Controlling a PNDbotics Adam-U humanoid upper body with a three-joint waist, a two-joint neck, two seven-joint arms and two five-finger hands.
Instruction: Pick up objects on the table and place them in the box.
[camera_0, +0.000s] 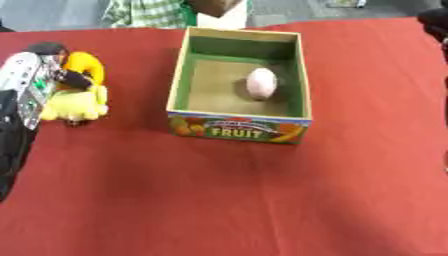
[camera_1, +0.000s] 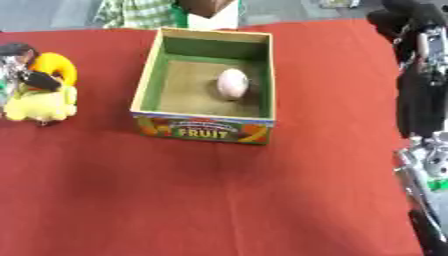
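1. Left eye view: the robot's left hand (camera_0: 54, 75) comes in from the left edge, its dark fingers (camera_0: 74, 79) curled around an orange-yellow ring behind a yellow plush toy (camera_0: 79, 102) that sits on the red tablecloth (camera_0: 219, 200). The hand appears to be grasping the ring at a slant. The toy lies well to the left of the fruit box (camera_0: 240, 127), so any carry must run rightward across open cloth to the box's near left wall. A pale pink egg-shaped object (camera_0: 262, 83) already rests on the box floor, right of centre.

2. Right eye view: the ring is a deeper yellow than the toy, and the toy stands roughly upright. The robot's right arm (camera_1: 422, 100) hangs down the right edge, well apart from box and toy; the right hand (camera_1: 398, 17) is spread. The left hand is plainly the nearer one for this object.
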